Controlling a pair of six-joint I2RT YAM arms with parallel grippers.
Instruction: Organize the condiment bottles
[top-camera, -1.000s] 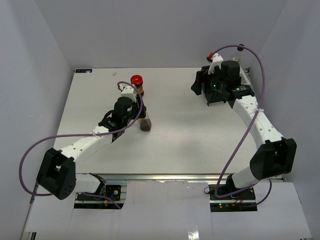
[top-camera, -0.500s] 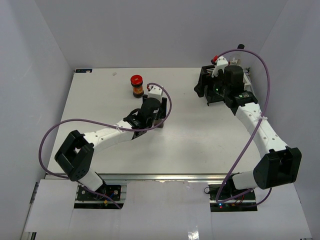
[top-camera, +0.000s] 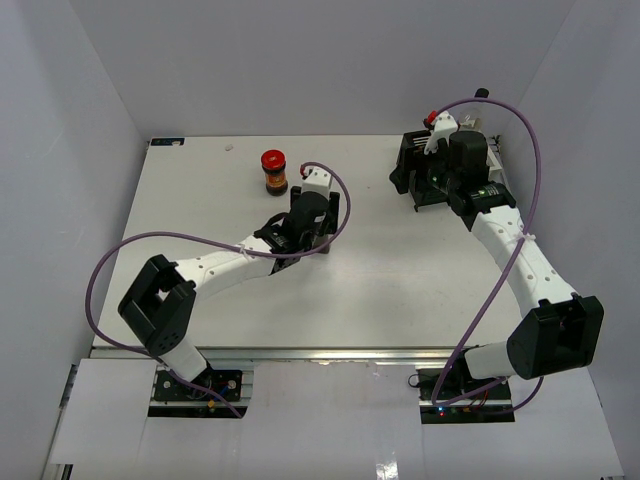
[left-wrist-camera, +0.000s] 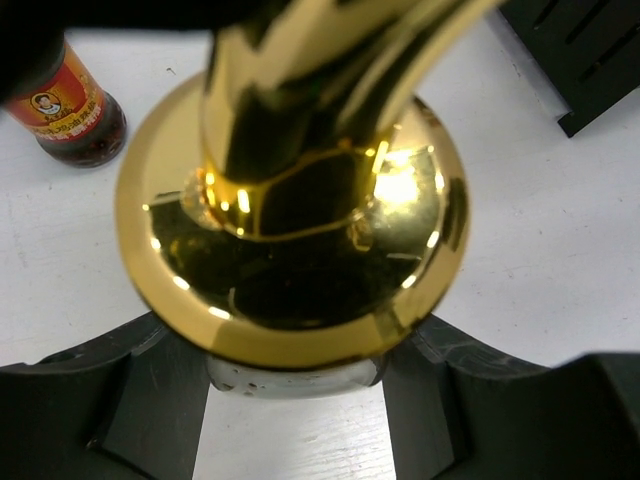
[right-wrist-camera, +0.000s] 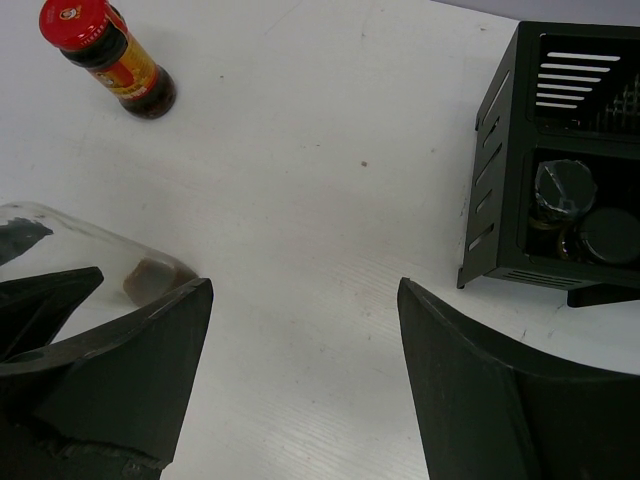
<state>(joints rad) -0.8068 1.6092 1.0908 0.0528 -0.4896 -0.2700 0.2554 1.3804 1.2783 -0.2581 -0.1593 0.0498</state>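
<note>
Currently itemised, with every position taken from the rack. Rack: black, slotted side wall, standing at the far right of the table. First shaker, with a dark faceted cap, and second shaker, with a plain black cap: both inside the rack, side by side and touching or nearly so, in the lower of the two compartments seen from the right wrist camera. Jar: dark contents, red lid, red and yellow label, upright on the table well to the left of the rack and at about the same depth. Gold-topped bottle: clear glass with a little brown at its base, left of the rack and nearer the arm bases than the rack, closer to the jar than to the rack but apart from both. Whether its base touches the table cannot be told. Left gripper: clamped on the gold-topped bottle, one black finger on each side of the neck just under the gold top. Right gripper: just beside the rack on the side facing the jar, fingers spread wide with only bare table between them.
</note>
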